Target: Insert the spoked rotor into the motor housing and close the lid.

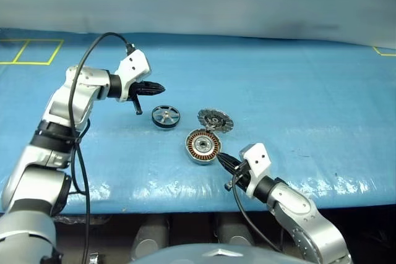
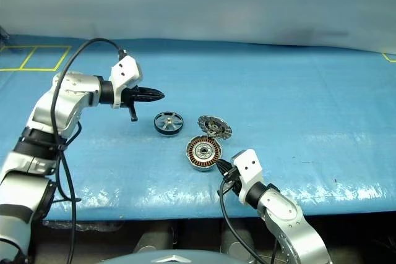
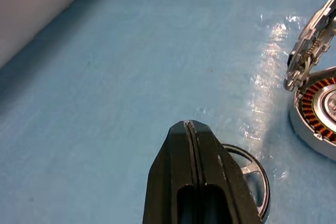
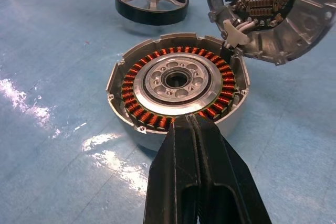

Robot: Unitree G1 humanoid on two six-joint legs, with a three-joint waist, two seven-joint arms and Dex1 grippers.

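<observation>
A: Where does everything sit, taking the motor housing (image 1: 203, 146) as the landmark, that shallow round silver-grey metal cup with the ring of copper-brown windings?

B: It rests flat on the blue plastic-covered table (image 1: 297, 109). The lid (image 1: 215, 120), a round grey disc with a dark segmented inner face, is joined to the housing's far edge and stands tilted open. The spoked rotor (image 1: 166, 116), a small dark-rimmed wheel with a silver spoked face, lies flat on the table, apart from the housing on its far left side, not inserted.

A: And the claws?

B: The left gripper (image 1: 156, 88) hangs above the table beyond the rotor, further from the housing, its two black fingers pressed together, holding nothing. The right gripper (image 1: 223, 158) sits low at the housing's near right rim, tips right at the wall, also pinched shut and empty. I cannot tell whether it touches the rim.

A: So the step in hand?

B: I judge it to be fetching the rotor with the left arm; nothing of the task is done yet.

A: How to do it well?

B: The claw should spread before descending, then take the dark rim squarely so the wheel stays level. Carry it over the housing's silver centre, hub aligned with the bore, and lower it straight down. A tilted wheel could catch on the windings. Keep clear of the raised lid, and the right claw could steady the housing.
</observation>
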